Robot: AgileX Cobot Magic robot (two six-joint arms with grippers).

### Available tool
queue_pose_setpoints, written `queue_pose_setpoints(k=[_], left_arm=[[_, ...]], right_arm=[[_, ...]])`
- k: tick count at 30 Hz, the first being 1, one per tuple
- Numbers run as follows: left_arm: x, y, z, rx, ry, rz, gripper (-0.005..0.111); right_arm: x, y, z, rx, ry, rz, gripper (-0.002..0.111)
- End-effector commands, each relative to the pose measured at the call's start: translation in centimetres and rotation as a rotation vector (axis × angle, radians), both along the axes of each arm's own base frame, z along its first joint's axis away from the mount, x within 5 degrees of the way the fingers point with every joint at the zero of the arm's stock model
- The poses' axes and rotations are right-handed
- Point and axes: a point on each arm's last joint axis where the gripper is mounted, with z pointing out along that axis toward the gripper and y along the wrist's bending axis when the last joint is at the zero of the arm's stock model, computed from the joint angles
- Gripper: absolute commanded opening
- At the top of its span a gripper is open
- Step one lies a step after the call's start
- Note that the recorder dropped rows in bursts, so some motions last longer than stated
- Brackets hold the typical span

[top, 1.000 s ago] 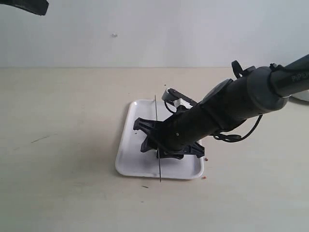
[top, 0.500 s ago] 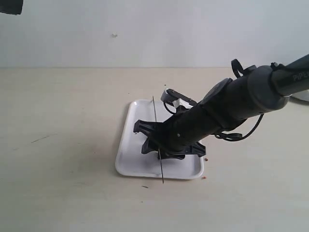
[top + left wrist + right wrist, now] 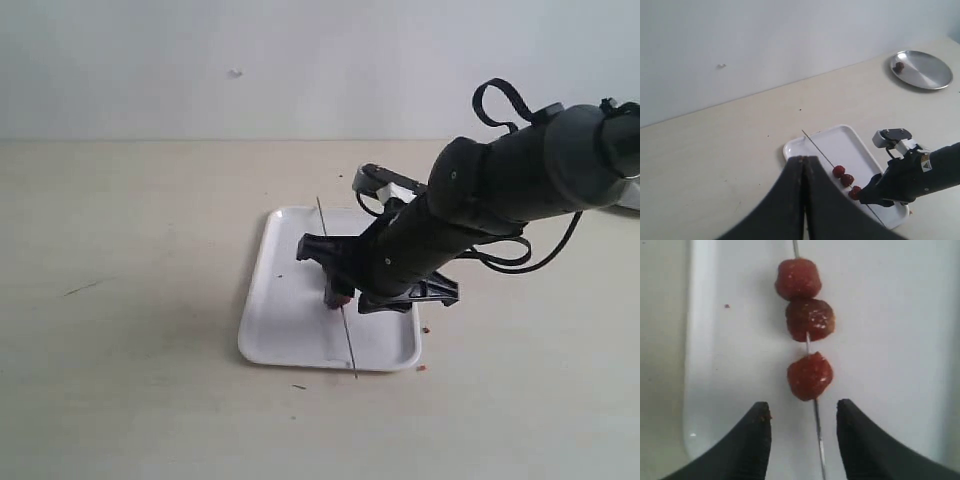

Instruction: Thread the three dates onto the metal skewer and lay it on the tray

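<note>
Right gripper [image 3: 802, 410] lifted off 3 wrinkled, skewered dates [image 3: 809, 320].

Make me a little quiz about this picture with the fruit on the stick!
1. How many dates are threaded on the metal skewer?
2. Where does the skewer lie? A: on the white tray. B: on the round steel plate. C: straight on the table.
3. True or false: the right gripper is clamped shut on the skewer.
Key: 1: three. 2: A. 3: false; its jaws stand open, one on each side of the skewer.
</note>
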Motion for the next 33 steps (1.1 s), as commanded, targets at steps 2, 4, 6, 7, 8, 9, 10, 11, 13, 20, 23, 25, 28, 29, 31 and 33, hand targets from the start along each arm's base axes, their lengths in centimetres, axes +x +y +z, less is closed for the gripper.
queue_pose_setpoints(k=[2, 4, 6, 7, 8, 9, 10, 11, 13, 20, 23, 25, 28, 29, 31, 33], left_arm=[[-0.5, -0.2, 0.3, -0.026, -0.022, -0.031, 0.000], [-0.5, -0.2, 0.3, -0.020, -0.017, -0.037, 0.000], [-0.8, -0.1, -0.1, -0.005, -0.018, -0.044, 0.000], [-1.0, 0.0, -0.6, -0.015, -0.025, -0.034, 0.000], [-1.5, 0.2, -1.6, -0.049, -0.034, -0.017, 0.000], [-1.9, 0.3, -2.5, -0.070, -0.031, -0.006, 0.000], [-2.3, 0.5, -3.4, -0.100, -0.044, 0.009, 0.000], [-3.0, 0.7, -5.0, -0.125, -0.057, 0.023, 0.000], [-4.4, 1.6, -8.2, -0.149, -0.130, 0.071, 0.000], [-8.9, 4.7, -14.9, -0.190, -0.299, 0.244, 0.000], [-9.9, 5.1, -16.0, -0.198, -0.322, 0.256, 0.000], [-10.5, 5.3, -16.5, -0.203, -0.336, 0.257, 0.000], [-11.3, 5.6, -17.3, -0.213, -0.364, 0.261, 0.000], [-11.6, 5.7, -17.5, -0.217, -0.373, 0.262, 0.000], [-12.0, 5.9, -17.8, -0.226, -0.396, 0.266, 0.000], [-12.4, 6.1, -18.1, -0.235, -0.421, 0.275, 0.000]], right_arm=[[-0.6, -0.1, 0.0, -0.037, 0.050, 0.000, 0.042], [-0.6, -0.3, 0.5, -0.052, 0.025, 0.021, 0.042], [-0.6, -0.6, 2.5, -0.092, -0.056, 0.076, 0.042], [-0.7, -0.8, 3.9, -0.116, -0.110, 0.109, 0.040], [-1.0, -1.2, 5.7, -0.146, -0.165, 0.148, 0.036], [-1.3, -1.3, 6.6, -0.159, -0.187, 0.166, 0.033], [-1.7, -1.6, 8.1, -0.175, -0.216, 0.186, 0.028], [-2.2, -2.0, 9.6, -0.194, -0.254, 0.206, 0.022], [-3.5, -2.7, 13.4, -0.209, -0.363, 0.221, 0.006], [-11.0, -5.9, 21.4, -0.139, -0.753, 0.191, 0.000], [-13.5, -7.0, 21.8, -0.112, -0.870, 0.161, 0.000], [-15.4, -7.9, 22.0, -0.098, -0.958, 0.143, 0.000], [-18.0, -9.0, 21.3, -0.102, -1.066, 0.139, 0.000], [-18.8, -9.4, 21.1, -0.107, -1.104, 0.139, 0.000], [-20.1, -10.0, 20.5, -0.130, -1.163, 0.151, 0.000], [-21.2, -10.5, 19.9, -0.150, -1.216, 0.158, 0.000]])
